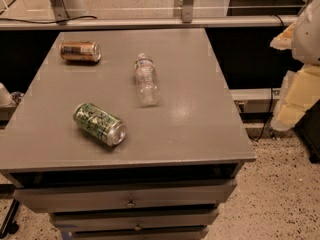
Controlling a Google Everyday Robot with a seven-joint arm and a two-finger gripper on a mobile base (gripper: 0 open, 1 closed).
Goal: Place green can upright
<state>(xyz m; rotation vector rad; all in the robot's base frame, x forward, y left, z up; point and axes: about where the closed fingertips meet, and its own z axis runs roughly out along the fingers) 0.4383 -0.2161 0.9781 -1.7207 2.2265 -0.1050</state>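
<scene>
Taking the clear plastic bottle as the reference, everything else is placed from it. On the grey table lie three drink containers: two cans and one bottle, all on their sides, none touching another.

Farthest left of the bottle, and somewhat behind it near the table's back left corner, is the gold-brown can. Its long axis runs left to right, and its silvery end faces towards the bottle.

Next is the green can, the only green one. It is left of the bottle and in front of it, towards the table's front left part, and well apart from it. It lies tipped over on a diagonal, with its silver end pointing to the front right and its pale patterned label turned up.

The bottle itself lies roughly mid-table. Its cap points to the rear, its base points to the front, and a white label band wraps it near the neck.

Below the bottle, under the table's front edge, are stacked drawer fronts. Two small knobs show on them, one above the other.

Far to the right of the bottle, past the table's right edge and off its surface, the claw shows as a pale yellow and white shape at the border of the view. It is near none of the three containers. It is open. Beneath it is speckled floor.
</scene>
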